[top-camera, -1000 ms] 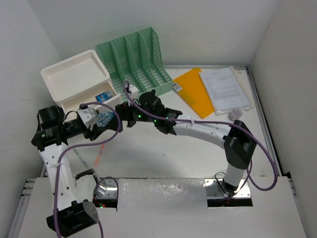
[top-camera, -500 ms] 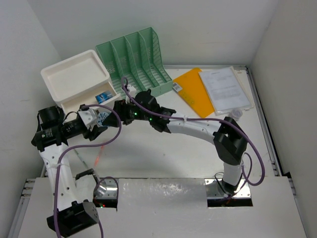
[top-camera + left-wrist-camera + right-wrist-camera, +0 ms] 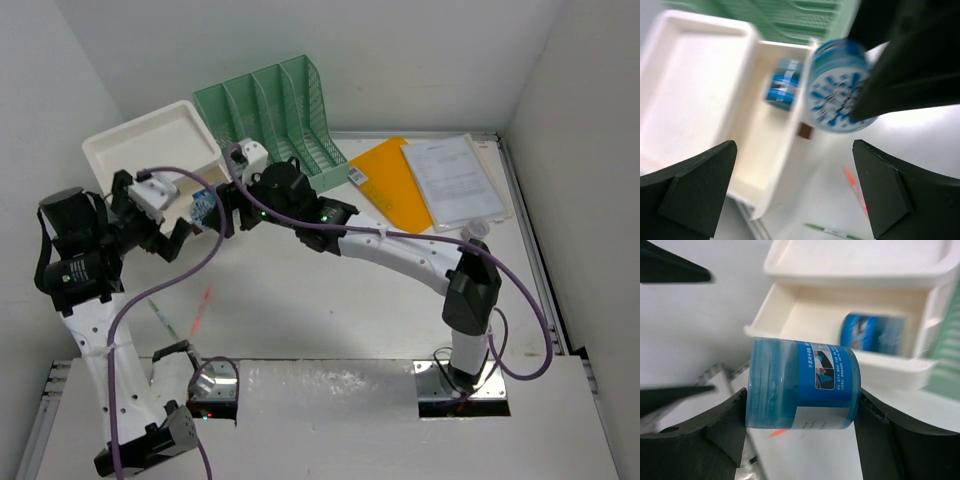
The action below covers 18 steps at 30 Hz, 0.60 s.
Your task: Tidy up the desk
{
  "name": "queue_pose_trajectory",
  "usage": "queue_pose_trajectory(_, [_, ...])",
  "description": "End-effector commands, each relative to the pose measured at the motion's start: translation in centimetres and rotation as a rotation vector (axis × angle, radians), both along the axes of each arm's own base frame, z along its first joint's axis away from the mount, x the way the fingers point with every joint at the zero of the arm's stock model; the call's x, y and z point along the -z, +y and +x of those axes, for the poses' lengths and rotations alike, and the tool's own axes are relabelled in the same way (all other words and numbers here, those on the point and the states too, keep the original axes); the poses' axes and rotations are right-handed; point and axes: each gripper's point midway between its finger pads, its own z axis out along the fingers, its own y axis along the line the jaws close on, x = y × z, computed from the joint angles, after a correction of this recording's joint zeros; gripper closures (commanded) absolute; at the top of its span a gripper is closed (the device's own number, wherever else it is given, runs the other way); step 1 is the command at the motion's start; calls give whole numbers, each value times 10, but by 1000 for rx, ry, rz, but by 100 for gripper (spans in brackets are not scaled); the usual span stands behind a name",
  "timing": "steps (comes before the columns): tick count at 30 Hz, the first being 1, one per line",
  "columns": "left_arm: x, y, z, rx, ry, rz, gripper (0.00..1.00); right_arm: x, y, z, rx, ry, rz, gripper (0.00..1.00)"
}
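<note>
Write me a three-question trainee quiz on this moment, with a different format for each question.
1. True or false: the left end effector is gripping the blue jar.
2. What already lies in the open drawer? A) scissors B) a second blue jar C) a stapler
3. Fill in: the blue jar in the air is held by the ____ end effector.
Key: 1 false, its jaws are open and empty. 2 B. 3 right end effector.

Drawer (image 3: 805, 315) on desk (image 3: 300, 300) half free, blue jar (image 3: 872, 335) inside
</note>
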Motion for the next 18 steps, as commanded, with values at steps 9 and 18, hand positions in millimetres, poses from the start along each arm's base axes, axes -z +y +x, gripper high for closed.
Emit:
queue_pose_trajectory(9, [-70,166,71,-729,-26,-405,0,-115,-17,49,183,-402,35,100])
queue_pose_trajectory(18, [-41,211,104,-839,-27,-505,0,-86,82,50,-104,-631,104,100])
